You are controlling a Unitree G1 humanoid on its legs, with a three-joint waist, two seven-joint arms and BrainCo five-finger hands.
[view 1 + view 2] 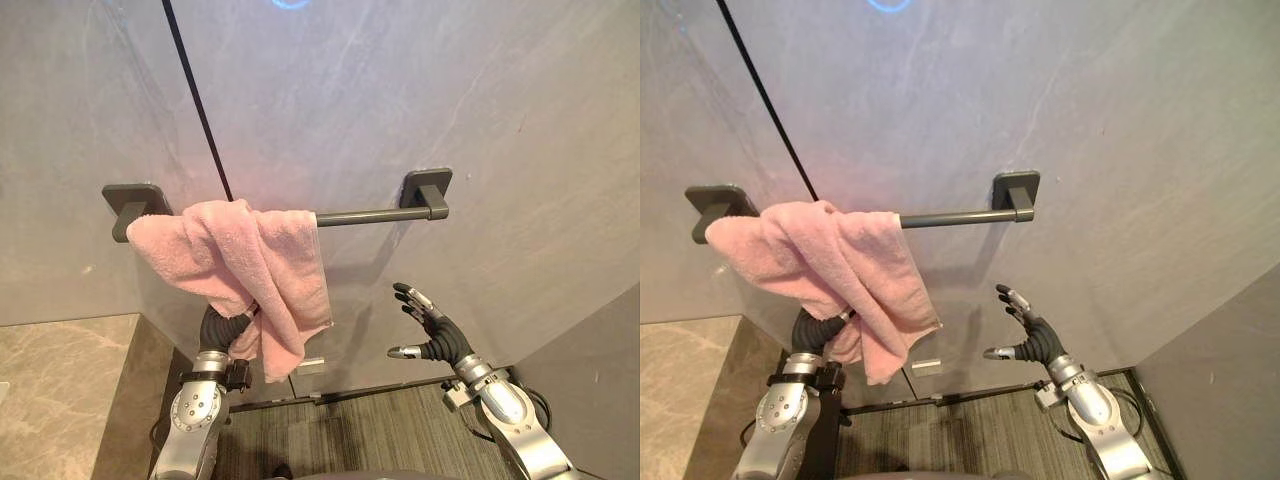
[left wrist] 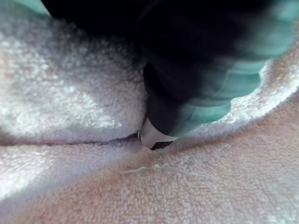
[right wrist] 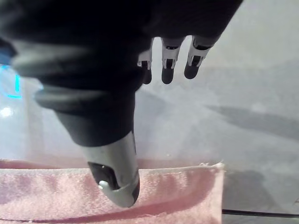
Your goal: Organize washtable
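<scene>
fingers (image 1: 415, 298) of the right hand (image 1: 437, 340) are straight and spread, holding nothing. it hangs in the air below the bar, to the right of the towel and apart from it. how the left hand's fingers stand i cannot tell, since they are buried in cloth.

the grey wall (image 1: 500, 120) fills the far side. a pale stone counter (image 1: 60, 380) sits low on the left. the dark towel bar (image 1: 365, 215) runs across the wall between two brackets. the pink towel (image 1: 260, 260) is draped over the bar's left part, bunched and twisted, with one long flap hanging lower on its right side. the left hand (image 1: 228, 325) reaches up from beneath into the underside of that bundle.

the towel looks unevenly hung, with more cloth gathered on one side than the other. a downward or sideways tug from the left hand could slide the whole thing off the bar. nothing steadies the free flap, so smoothing with one hand may only bunch it more.
</scene>
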